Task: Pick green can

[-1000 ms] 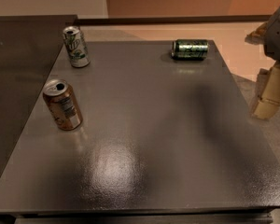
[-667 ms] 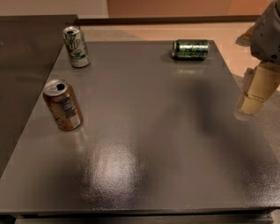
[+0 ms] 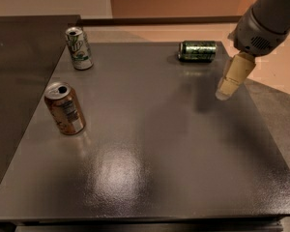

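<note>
Green can (image 3: 197,50) is seen lying on its side on the counter (image 3: 150,178), not yet grasped. The gripper (image 3: 226,88) is held near it, to the can's right. It is apart from the can.

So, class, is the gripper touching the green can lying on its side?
Apart. The camera view shows the gripper at the right, with table surface plainly visible between it and the green can.

grey arm (image 3: 270,18) up in the top right corner, pale claw (image 3: 226,90) angled down-left, hovering over the surface's (image 3: 150,129) right side
</note>
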Robot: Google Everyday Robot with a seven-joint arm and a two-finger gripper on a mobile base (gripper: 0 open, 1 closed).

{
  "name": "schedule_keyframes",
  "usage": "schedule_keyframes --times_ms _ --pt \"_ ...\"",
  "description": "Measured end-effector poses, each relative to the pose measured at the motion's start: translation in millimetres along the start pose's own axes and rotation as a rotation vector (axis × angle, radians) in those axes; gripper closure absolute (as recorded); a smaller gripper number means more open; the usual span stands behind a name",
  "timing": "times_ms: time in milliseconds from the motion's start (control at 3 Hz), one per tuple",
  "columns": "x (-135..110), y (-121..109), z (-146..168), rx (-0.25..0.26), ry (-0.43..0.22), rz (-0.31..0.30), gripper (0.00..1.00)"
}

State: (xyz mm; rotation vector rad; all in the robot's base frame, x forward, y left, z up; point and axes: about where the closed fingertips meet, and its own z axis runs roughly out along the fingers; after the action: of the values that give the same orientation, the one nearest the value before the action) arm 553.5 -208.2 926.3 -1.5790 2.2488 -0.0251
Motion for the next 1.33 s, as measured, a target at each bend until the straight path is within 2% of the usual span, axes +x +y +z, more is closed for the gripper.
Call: schedule_keyframes --times_ms 667,1000,1333 --pt "1.0 -90.4 50.9 0.010 -0.138 0.195 0.00" --pt "1.8 -121.9 77.0 -0.012 -0.202 0.258 0.00" --pt "-5.1 -144.8 98.3 -0.015 -0.259 0.286 0.00"
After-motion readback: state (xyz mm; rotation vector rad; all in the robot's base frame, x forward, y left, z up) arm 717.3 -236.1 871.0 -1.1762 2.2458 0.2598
